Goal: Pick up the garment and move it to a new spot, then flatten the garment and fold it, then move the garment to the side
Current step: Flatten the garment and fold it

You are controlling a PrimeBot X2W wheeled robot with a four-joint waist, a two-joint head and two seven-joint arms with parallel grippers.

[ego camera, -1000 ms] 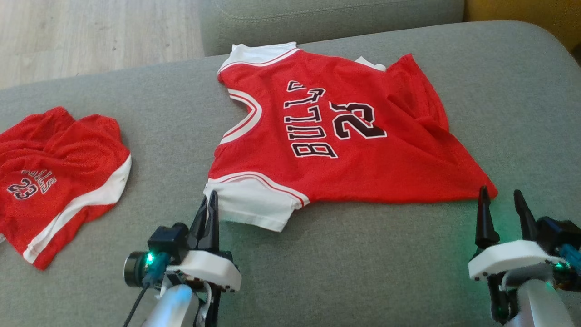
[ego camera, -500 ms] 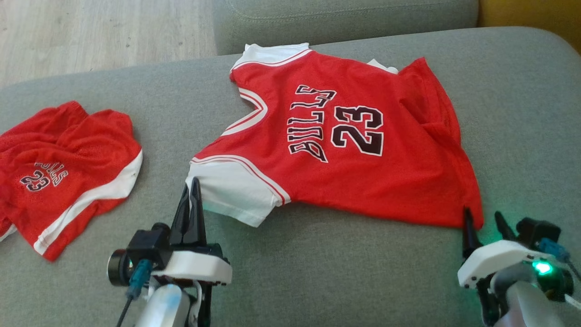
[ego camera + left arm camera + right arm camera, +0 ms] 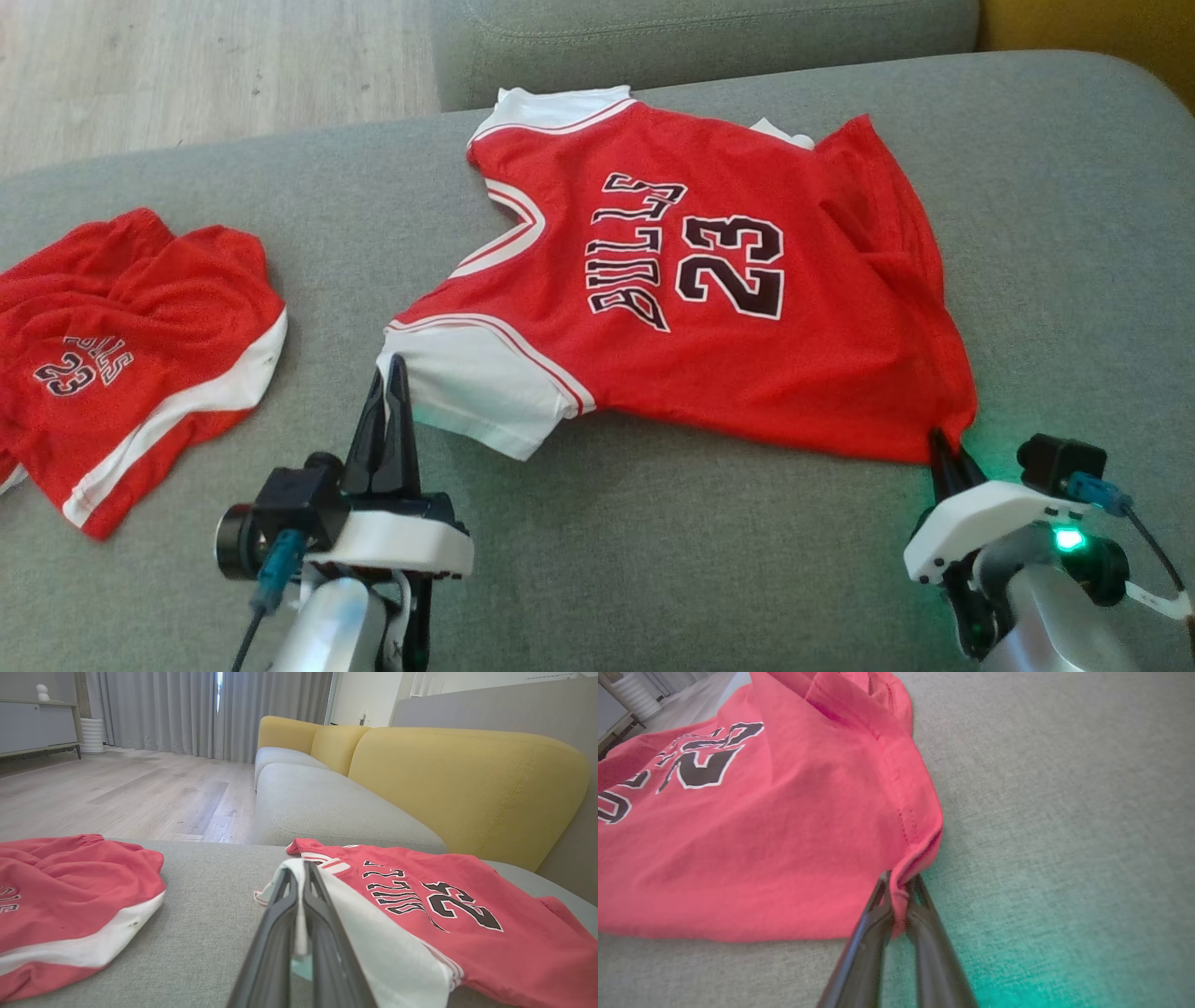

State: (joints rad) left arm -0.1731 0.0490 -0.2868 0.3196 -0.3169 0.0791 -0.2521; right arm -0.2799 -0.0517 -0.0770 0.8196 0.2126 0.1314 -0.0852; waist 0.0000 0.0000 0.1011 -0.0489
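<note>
The jersey (image 3: 747, 355) lay spread on the sofa (image 3: 700, 560); the left gripper (image 3: 394, 366) was closed on its white sleeve edge; the right gripper (image 3: 941, 443) was closing on its red hem corner.

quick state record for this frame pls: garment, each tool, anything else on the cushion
garment: jersey, red with white sleeves, print side up on the grey cushion, mostly spread, wrinkled along its right side
left tool: shut on the jersey's white sleeve edge
right tool: closing on the jersey's red hem corner
other item: shorts, red, crumpled, left of the jersey and apart from it
fold: not yet done
</note>
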